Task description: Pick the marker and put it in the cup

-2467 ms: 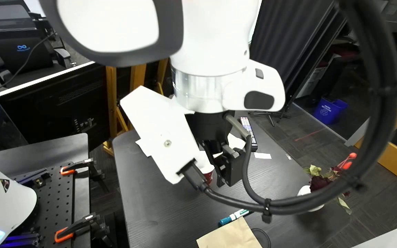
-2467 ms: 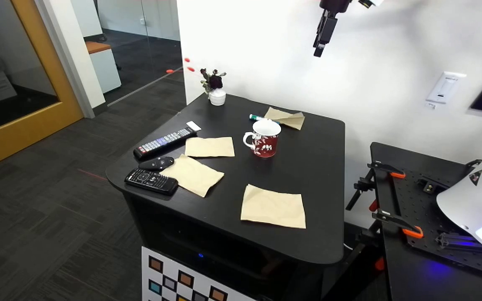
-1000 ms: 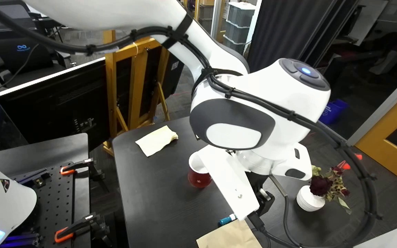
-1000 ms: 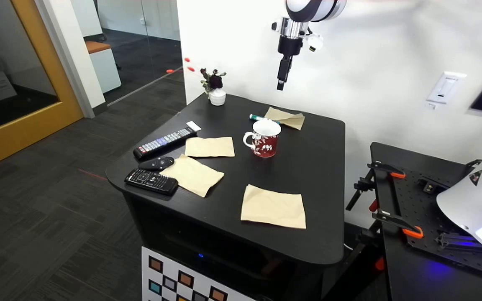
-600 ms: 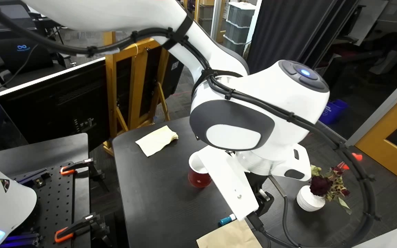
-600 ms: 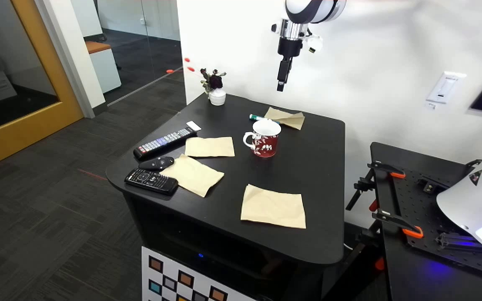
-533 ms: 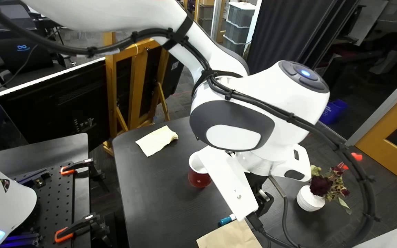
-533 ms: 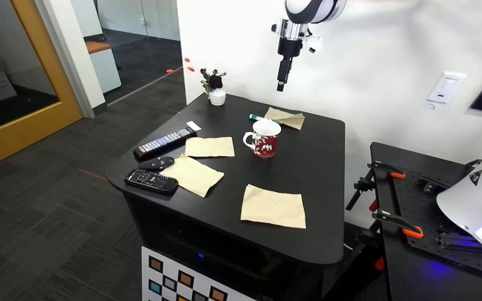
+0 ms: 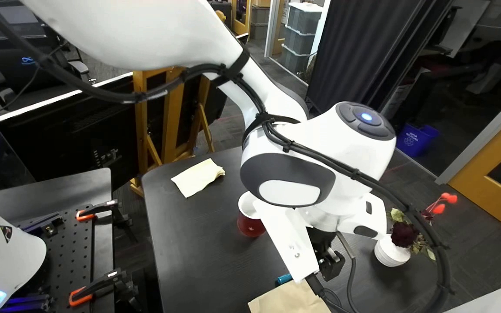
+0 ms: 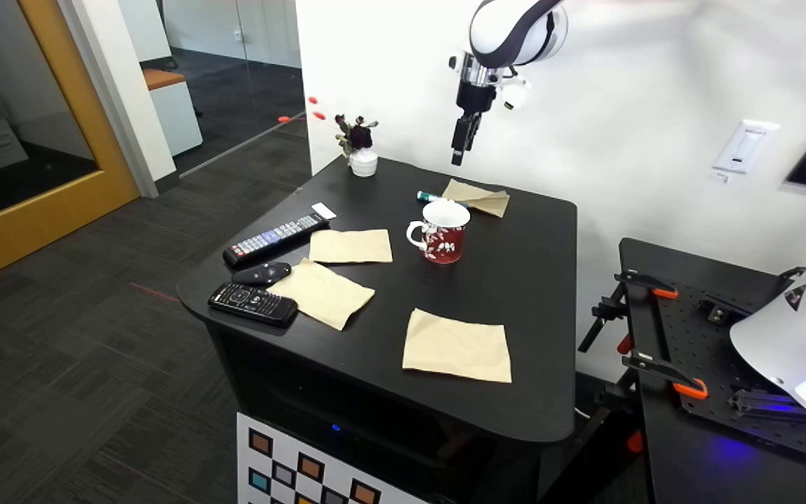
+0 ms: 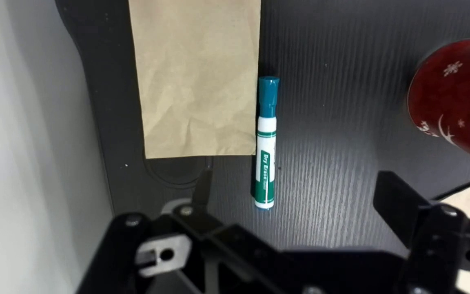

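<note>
The marker, white and green with a teal cap, lies on the dark table in the wrist view (image 11: 265, 163). In an exterior view its teal end (image 9: 284, 279) shows beside the arm, and it shows partly behind the cup in an exterior view (image 10: 431, 197). The red cup with white rim stands upright in both exterior views (image 9: 251, 227) (image 10: 445, 245). The cup (image 11: 455, 94) is at the right of the wrist view. My gripper (image 11: 294, 185) is open and empty, above the table, with the marker lying below between the fingers, nearer the left one. The gripper (image 10: 457, 159) is clear of the tabletop.
A brown paper piece (image 11: 198, 81) lies beside the marker. A white flower pot (image 10: 364, 163) stands at the far corner by the wall (image 10: 620, 140). Remotes (image 10: 252, 302) and more paper pieces (image 10: 457, 346) lie on the table (image 10: 515, 280).
The arm first swung across to above the marker's side of the table, then lowered a little between half a second ago and now. The marker and cup have not moved.
</note>
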`<state>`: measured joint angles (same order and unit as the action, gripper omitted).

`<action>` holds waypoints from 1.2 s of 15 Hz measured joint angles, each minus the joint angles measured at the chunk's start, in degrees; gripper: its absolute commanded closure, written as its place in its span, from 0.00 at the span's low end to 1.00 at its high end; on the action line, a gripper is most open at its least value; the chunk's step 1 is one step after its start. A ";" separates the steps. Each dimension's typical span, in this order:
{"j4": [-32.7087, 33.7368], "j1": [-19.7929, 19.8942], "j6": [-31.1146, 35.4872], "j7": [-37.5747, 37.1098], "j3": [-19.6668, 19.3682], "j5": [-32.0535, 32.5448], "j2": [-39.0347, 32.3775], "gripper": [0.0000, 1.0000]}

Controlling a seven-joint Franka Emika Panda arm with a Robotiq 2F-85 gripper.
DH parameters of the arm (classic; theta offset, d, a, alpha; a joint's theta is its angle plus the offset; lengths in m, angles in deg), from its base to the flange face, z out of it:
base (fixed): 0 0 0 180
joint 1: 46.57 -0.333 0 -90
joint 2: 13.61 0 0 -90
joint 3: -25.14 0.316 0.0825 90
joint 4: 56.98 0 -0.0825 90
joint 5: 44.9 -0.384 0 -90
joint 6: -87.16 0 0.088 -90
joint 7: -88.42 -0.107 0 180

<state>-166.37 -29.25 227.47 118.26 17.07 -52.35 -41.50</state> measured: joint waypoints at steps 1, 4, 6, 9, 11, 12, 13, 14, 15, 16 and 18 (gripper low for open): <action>0.01 0.04 1.25 -0.21 0.14 0.00 -0.79 0.00; 0.60 0.29 3.44 -1.03 0.56 0.01 -3.22 0.00; 1.64 0.64 3.74 -1.05 1.04 0.04 -4.86 0.00; 3.87 1.00 3.74 -1.05 1.75 0.33 -7.29 0.00; 5.44 1.00 3.74 -1.05 2.16 0.49 -8.81 0.00; 6.20 1.00 3.74 -1.05 2.41 0.56 -9.54 0.00; 6.88 1.00 3.74 -1.06 2.63 0.63 -10.21 0.00; 7.55 0.99 3.74 -1.07 2.85 0.72 -10.88 0.00; 8.15 0.99 3.73 -1.08 3.04 0.83 -11.49 0.00; 8.71 0.96 3.73 -1.10 3.17 1.01 -12.09 0.00; 9.73 0.95 3.71 -1.19 3.30 1.65 -13.16 0.00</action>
<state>-156.63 -28.29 231.18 117.06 20.37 -50.70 -54.66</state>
